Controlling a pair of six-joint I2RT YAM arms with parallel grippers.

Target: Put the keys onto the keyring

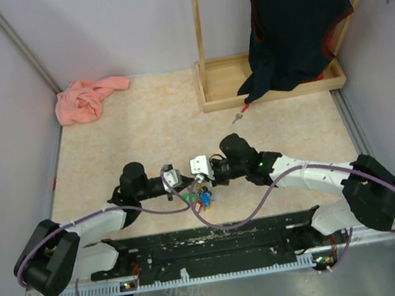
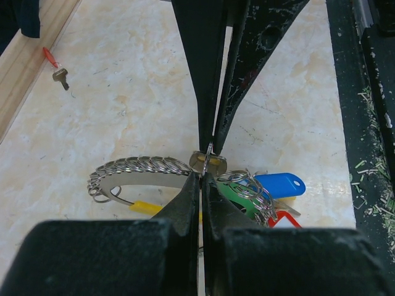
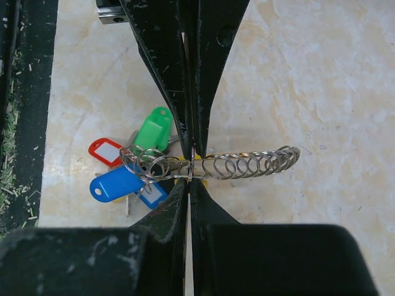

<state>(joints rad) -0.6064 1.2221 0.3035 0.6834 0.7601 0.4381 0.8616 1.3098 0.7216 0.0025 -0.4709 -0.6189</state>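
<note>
**Two tools tip to tip over the keyring**

Near the arms' bases, at the middle of the table (image 1: pixel 142 126), the keyring (image 1: pixel 205 197) was held up above the pale surface. From where I stood, the left tool (image 2: pixel 201 177) and the right tool (image 3: pixel 190 180) faced each other head on. Each had its fingers pressed tightly together, with no gap between them. Their tips met at one spot on the ring's wire, where a small metal piece (image 2: pixel 208 162) sat. Whether both tools really had the wire nipped, I could not tell.

On the far side of that spot, a string of small silvery rings (image 3: pixel 253 163) curved away above the table. On the near side, toward the bases, hung the bunch: a green tag (image 3: pixel 154 129), a red tag (image 3: pixel 105 151) and a blue tag (image 3: pixel 117 184), overlapping one another. A bit of yellow (image 2: pixel 148 206) showed under the ring.

One key with a red head (image 1: pixel 240 115) lay by itself, well apart from the keyring and farther out on the table. It was just beside the wooden base (image 1: pixel 221 103) of a rack. A dark garment (image 1: pixel 290 22) hung over that base, its lowest corner coming down close to the key. A pink cloth (image 1: pixel 90 98) lay crumpled in the far left corner.
</note>
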